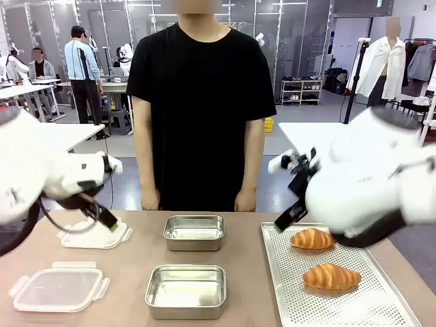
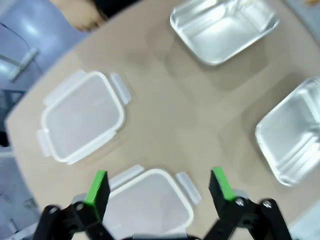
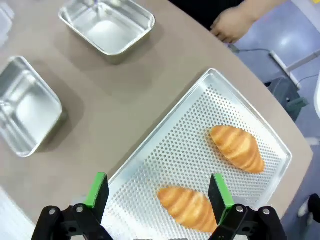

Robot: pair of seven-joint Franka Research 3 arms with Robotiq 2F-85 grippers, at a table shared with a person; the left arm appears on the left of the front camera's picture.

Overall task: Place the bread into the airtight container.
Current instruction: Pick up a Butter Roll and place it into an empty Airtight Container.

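Observation:
Two golden croissants, the bread, lie on a perforated metal tray (image 1: pixel 381 300) at the right: one farther (image 1: pixel 312 238) (image 3: pixel 236 147), one nearer (image 1: pixel 332 276) (image 3: pixel 187 207). My right gripper (image 1: pixel 287 219) (image 3: pixel 159 187) hangs open above the tray's left part, holding nothing. The clear plastic lid with clip tabs sits at the front left. A white plastic lid with tabs (image 1: pixel 95 235) (image 2: pixel 82 117) lies behind it. My left gripper (image 1: pixel 112 223) (image 2: pixel 160 182) hovers open above these two, with nothing in it.
Two steel containers stand in the middle, one far (image 1: pixel 194 231) (image 2: pixel 220 25) (image 3: pixel 107 27) and one near (image 1: pixel 186 289) (image 2: pixel 295 140) (image 3: pixel 25 105). A person stands at the far edge, hands (image 1: pixel 151 199) hanging down by the table.

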